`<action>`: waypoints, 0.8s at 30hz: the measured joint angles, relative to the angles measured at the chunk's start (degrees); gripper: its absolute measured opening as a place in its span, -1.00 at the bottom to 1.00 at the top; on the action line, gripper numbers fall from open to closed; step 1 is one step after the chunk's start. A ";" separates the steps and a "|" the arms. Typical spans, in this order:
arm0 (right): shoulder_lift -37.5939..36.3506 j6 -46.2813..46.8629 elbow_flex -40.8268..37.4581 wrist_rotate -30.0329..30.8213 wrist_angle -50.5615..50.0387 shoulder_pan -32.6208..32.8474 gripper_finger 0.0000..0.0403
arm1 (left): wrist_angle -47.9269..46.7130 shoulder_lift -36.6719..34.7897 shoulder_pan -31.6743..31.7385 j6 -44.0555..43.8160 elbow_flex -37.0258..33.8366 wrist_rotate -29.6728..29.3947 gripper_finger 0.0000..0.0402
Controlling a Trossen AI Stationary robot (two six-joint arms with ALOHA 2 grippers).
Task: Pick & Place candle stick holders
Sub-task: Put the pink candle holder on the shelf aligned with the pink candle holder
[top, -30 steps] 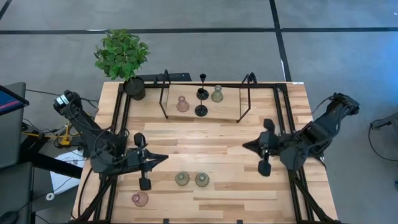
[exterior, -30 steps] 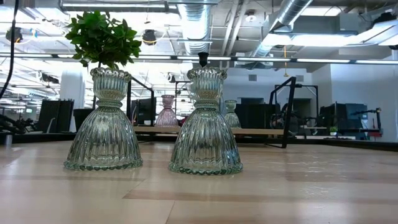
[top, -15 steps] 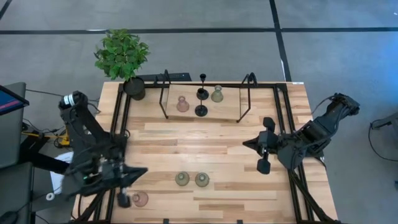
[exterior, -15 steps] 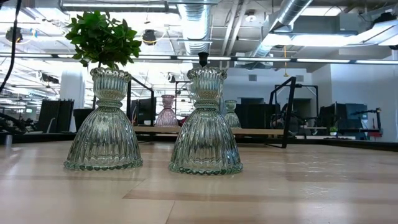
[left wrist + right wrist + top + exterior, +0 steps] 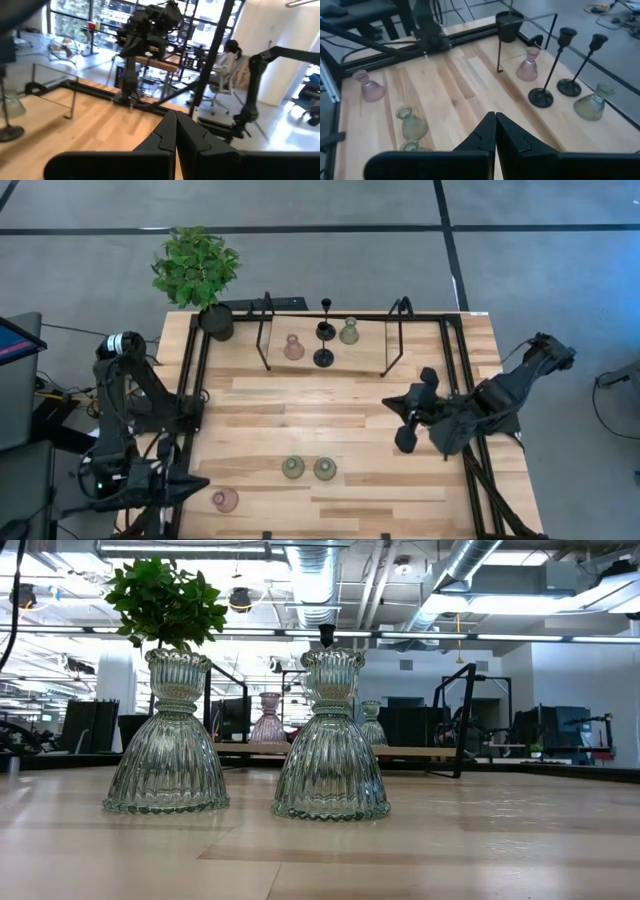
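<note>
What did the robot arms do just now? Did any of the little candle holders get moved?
The left gripper swung away from the middle of the table, out to the near left edge beside the pink holder. It stayed shut and picked up nothing. The right gripper shifted slightly inward, also shut and empty. The two green holders and the ones on the far shelf stayed put.

Grey floor [image 5: 520, 270]; ceiling ducts [image 5: 470, 565]; office chair [image 5: 220, 92].

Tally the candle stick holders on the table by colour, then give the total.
Black thin-stemmed holders: 2
Pink glass holders: 2
Olive-green glass holders: 3
Total: 7
</note>
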 joint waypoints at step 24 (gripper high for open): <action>4.17 5.12 -0.02 -2.95 1.60 0.11 -1.00 | 0.40 -7.07 -0.26 -5.73 -11.54 -0.02 -0.99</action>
